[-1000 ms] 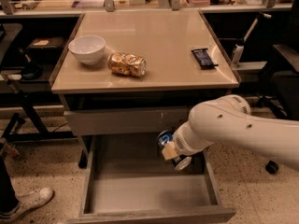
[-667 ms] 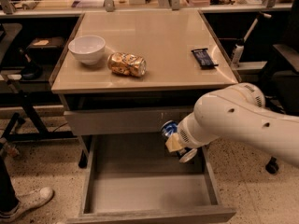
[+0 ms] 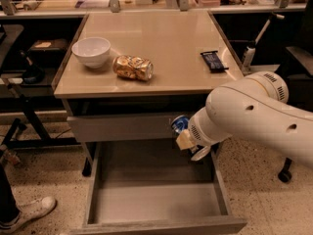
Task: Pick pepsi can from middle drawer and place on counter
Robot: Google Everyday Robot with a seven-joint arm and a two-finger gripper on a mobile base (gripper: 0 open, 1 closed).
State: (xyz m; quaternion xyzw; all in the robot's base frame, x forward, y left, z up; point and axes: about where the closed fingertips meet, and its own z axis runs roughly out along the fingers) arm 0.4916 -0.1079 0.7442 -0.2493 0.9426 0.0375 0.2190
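- Above the middle drawer point(image 3: 156, 204), the end effector point(image 3: 184, 134) grips the pepsi can point(image 3: 179, 123) just below the surface point(image 3: 166, 43) edge.
- Rising straight could knock the can on that rim, loosening the grip.

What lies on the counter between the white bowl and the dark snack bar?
In the camera view, the golden-orange can lies on its side between them. The gripper holds the pepsi can above the middle drawer.

Blue pepsi can point(image 3: 179, 124) in seemingly cream gripper point(image 3: 188, 140), over grey middle drawer point(image 3: 151, 199) — beige counter point(image 3: 161, 43), golden patterned can point(image 3: 133, 67)
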